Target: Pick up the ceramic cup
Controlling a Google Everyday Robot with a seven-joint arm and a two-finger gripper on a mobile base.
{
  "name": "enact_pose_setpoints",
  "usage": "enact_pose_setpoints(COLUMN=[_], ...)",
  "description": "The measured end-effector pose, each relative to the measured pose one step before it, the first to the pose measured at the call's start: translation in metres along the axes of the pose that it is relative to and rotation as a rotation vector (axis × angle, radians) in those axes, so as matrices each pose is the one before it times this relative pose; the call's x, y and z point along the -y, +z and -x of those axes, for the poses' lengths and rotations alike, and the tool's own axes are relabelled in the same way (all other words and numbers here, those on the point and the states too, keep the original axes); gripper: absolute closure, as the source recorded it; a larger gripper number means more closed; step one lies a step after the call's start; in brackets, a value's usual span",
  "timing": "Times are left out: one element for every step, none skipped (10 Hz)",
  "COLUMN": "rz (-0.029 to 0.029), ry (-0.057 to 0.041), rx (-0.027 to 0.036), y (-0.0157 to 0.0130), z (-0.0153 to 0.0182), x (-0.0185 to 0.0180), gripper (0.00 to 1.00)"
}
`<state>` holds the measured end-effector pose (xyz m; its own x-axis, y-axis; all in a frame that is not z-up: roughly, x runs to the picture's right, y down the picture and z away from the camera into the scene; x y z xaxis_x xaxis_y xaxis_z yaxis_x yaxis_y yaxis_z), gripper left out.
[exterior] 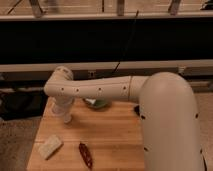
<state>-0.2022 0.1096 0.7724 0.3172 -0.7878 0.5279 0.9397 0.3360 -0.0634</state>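
Observation:
My white arm reaches across the view from the right and bends down at the table's back left. The gripper (63,107) hangs below that bend, well above the wooden table (115,140). A small white shape right under it looks like the ceramic cup (67,119), standing on the table; I cannot tell whether the gripper touches it. The green bowl (98,104) sits just to the right, mostly hidden behind the forearm.
A pale rectangular block (50,146) lies at the table's front left. A dark red pepper-like thing (86,155) lies beside it near the front edge. The arm's big white body (170,130) covers the table's right side. A dark ledge and a cable run behind.

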Motion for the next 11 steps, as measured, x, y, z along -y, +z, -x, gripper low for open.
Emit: enact_pose_setpoints(rz=[-0.00081,-0.00124,0.00026,-0.00076,-0.00056,-0.00084,-0.00067,0.00015,0.00042,-0.00070,-0.00053], ry=[-0.00453,-0.00340,-0.00030,-0.00058,-0.00365,-0.00453,-0.00413,-0.00174,-0.00254,-0.00357,-0.00371], rx=[-0.00029,0.00011,-0.00080,-0.00146,0.00020,0.00023,0.00022,-0.00053,-0.00066,0.00023,-0.00007], y=[-0.00027,-0.00021,-0.00014,-0.00079,-0.00011,-0.00006,-0.00004,-0.00015,-0.00009,-0.00016,-0.00026], z=[0.00010,-0.00025,-0.00129,-0.00197,-0.00040,0.00010,-0.00004,-0.00128,-0.00120,-0.00035,-0.00083], x=[0.00066,0.00005,-0.00147,-0.00187,-0.00038,0.00041,0.00037,-0.00123,-0.00109,-0.00005,-0.00055], gripper=[0.99,0.99,0.99,0.99,0.99,0.99,0.99,0.99,0.99,0.99,0.99])
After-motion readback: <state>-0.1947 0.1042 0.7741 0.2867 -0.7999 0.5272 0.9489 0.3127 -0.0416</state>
